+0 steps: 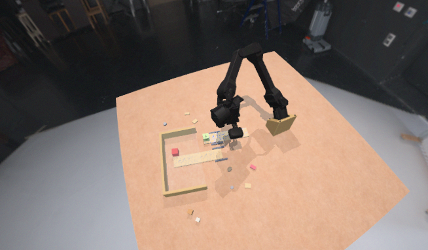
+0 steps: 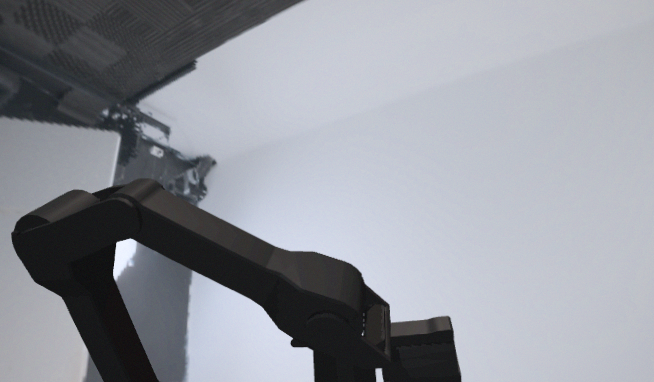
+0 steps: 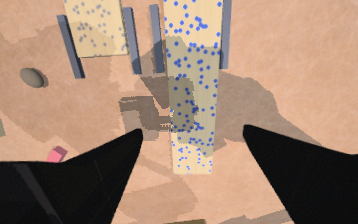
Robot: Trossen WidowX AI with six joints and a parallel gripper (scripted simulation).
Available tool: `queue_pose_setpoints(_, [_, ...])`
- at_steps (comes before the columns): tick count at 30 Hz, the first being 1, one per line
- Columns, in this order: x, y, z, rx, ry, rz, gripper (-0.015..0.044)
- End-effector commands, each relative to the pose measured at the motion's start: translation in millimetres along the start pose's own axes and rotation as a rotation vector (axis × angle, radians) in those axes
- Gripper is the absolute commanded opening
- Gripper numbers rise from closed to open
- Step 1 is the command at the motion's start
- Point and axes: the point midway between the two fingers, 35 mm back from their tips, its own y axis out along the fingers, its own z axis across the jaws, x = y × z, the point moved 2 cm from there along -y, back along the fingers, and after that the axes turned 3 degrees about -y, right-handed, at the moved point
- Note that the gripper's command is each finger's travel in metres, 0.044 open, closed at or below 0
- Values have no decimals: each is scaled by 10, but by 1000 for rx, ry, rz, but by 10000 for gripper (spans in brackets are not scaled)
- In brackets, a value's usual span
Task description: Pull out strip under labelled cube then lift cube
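Claw spread wide above the near end of the dotted strip, holding nothing.

The gripper hung with its jaws well apart, 1 on each side of the blue-dotted strip, touching nothing. In the top view the green labelled cube sat on that strip's far end, at the open side of the walled pen; a second strip lay near the red cube. The strip looked thin, flat and probably light, best pinched at its free end. The cube seemed small, rigid and likely to suit a grasp across 2 opposite faces.
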Motion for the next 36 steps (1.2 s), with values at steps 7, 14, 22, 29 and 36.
queue_pose_setpoints(7, [374,-45,-32,-6,-3,3,440])
queue_pose_setpoints(14, [635,-82,-52,-6,-1,2,440])
queue_pose_setpoints(22, [931,-116,-82,-6,0,1,440])
queue_pose_setpoints(29, [1185,-126,-123,-7,1,0,440])
queue_pose_setpoints(36, [1287,-95,-147,-7,1,-1,361])
